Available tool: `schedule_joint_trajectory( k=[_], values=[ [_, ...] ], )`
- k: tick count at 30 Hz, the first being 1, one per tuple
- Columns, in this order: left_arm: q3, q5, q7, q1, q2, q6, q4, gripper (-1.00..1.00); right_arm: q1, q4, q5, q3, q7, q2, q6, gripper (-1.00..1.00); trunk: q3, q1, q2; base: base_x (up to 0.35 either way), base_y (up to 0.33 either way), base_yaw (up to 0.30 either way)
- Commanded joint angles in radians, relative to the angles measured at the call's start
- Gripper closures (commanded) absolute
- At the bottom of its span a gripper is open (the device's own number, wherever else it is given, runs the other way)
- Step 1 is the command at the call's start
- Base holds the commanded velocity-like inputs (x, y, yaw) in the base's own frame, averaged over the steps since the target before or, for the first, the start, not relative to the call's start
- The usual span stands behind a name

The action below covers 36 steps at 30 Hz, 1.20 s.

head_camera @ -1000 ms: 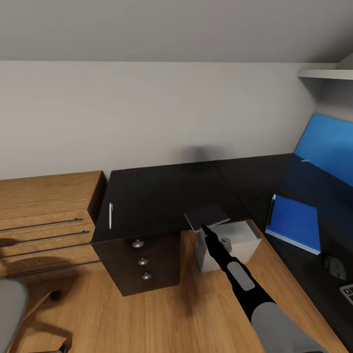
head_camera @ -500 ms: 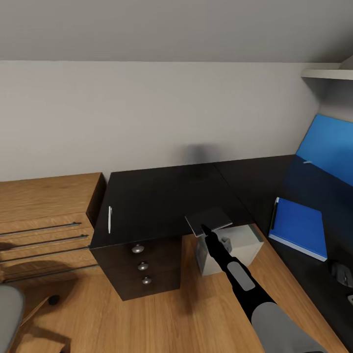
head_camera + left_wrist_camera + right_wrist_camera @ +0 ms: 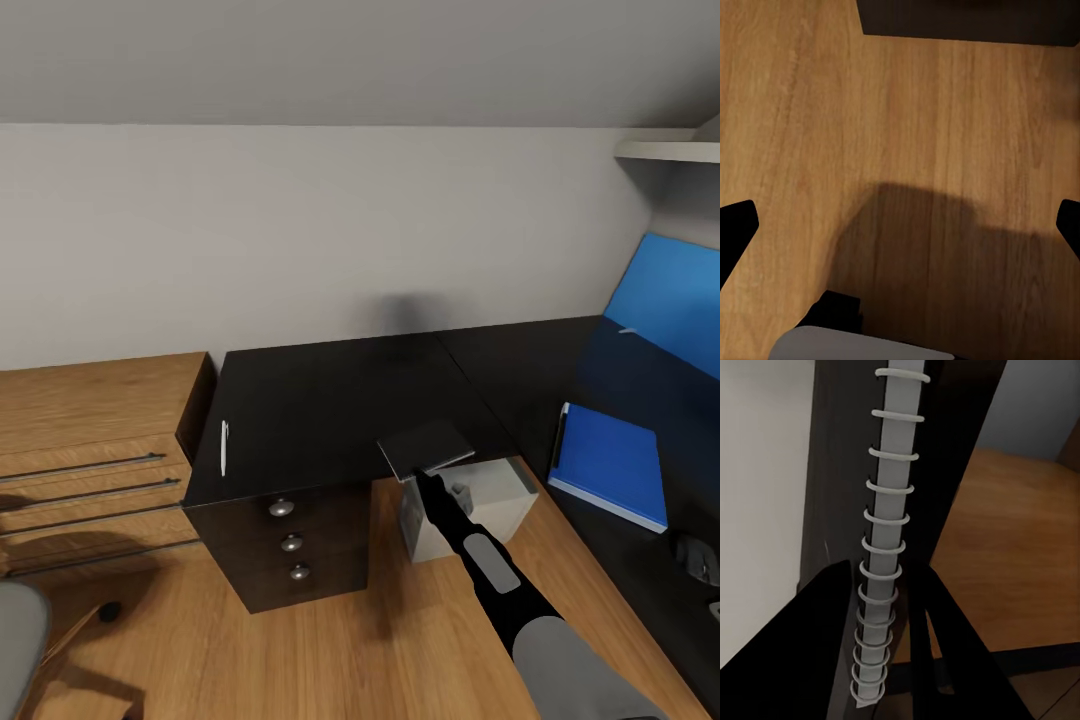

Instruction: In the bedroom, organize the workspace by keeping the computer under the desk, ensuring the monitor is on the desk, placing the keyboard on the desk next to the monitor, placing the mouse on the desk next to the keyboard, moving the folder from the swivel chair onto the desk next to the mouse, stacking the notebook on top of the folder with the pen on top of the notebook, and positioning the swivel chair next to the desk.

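Desk (image 3: 330,400) first: its black L-shaped top runs from the grey wall (image 3: 300,230) round to the bright blue back panel (image 3: 670,300) at the right, with a wide bare stretch of dark surface between the near front edge and the wall. Its drawer block (image 3: 285,545) with three round silver knobs stands under the left front corner, and open plank floor (image 3: 300,650) lies in front of it. To the left a light wooden cabinet (image 3: 90,420) butts against the desk's side. A white shelf (image 3: 665,150) juts from the wall above the blue panel.

Under the desk's inner corner sits the light grey computer (image 3: 480,505), its front part sticking out past the desk edge onto the floor. The grey seat of the swivel chair (image 3: 20,640) shows at the lower left, well apart from the desk. The blue folder (image 3: 610,460) lies flat on the right wing of the desk, with the black mouse (image 3: 697,555) just beside it toward the near edge.

The notebook (image 3: 425,447) lies level on the desk's front edge, over the computer, with the right gripper (image 3: 420,477) around its spine but not yet gripping it; the right wrist view shows its white spiral binding (image 3: 881,562) running between the dark fingers (image 3: 810,645). The pen (image 3: 223,447), a thin white stick, lies near the desk's left edge.

The left gripper (image 3: 900,217) hangs over bare floor, its jaws spread wide.
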<state>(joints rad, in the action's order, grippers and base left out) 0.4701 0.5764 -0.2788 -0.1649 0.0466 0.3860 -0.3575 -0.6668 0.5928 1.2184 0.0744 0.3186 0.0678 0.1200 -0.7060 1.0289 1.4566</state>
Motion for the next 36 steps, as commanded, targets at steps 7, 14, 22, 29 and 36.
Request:
schedule_joint_trajectory(
  k=[7, 14, 22, 29, 36],
  values=[
    [0.007, 0.005, -0.008, -0.001, -0.001, 0.004, 0.0, -1.0, 0.0, 0.001, 0.012, 0.0, 0.002, -0.002, 0.005, 1.0, 0.002, -0.004, -0.007, 0.0, 0.0, 0.0],
    [0.008, 0.005, -0.008, -0.001, -0.001, 0.004, 0.0, -1.0, 0.0, 0.002, 0.012, -0.001, 0.002, -0.002, 0.005, 1.0, 0.024, -0.031, -0.056, 0.0, 0.0, 0.0],
    [0.008, 0.004, -0.008, -0.001, -0.001, 0.004, 0.0, -1.0, 0.001, 0.009, 0.012, -0.001, 0.003, -0.003, 0.006, 1.0, 0.049, -0.061, -0.112, 0.0, 0.0, 0.0],
    [0.008, 0.005, -0.007, -0.001, 0.0, 0.003, 0.0, -1.0, 0.011, 0.041, 0.01, -0.001, 0.004, -0.004, 0.006, 1.0, 0.071, -0.088, -0.161, 0.0, 0.0, 0.0],
    [0.008, 0.005, -0.007, -0.001, 0.001, 0.002, 0.0, -1.0, 0.059, 0.145, 0.009, -0.003, 0.0, -0.011, 0.004, 1.0, 0.074, -0.092, -0.168, 0.0, 0.0, 0.0]
  ],
)
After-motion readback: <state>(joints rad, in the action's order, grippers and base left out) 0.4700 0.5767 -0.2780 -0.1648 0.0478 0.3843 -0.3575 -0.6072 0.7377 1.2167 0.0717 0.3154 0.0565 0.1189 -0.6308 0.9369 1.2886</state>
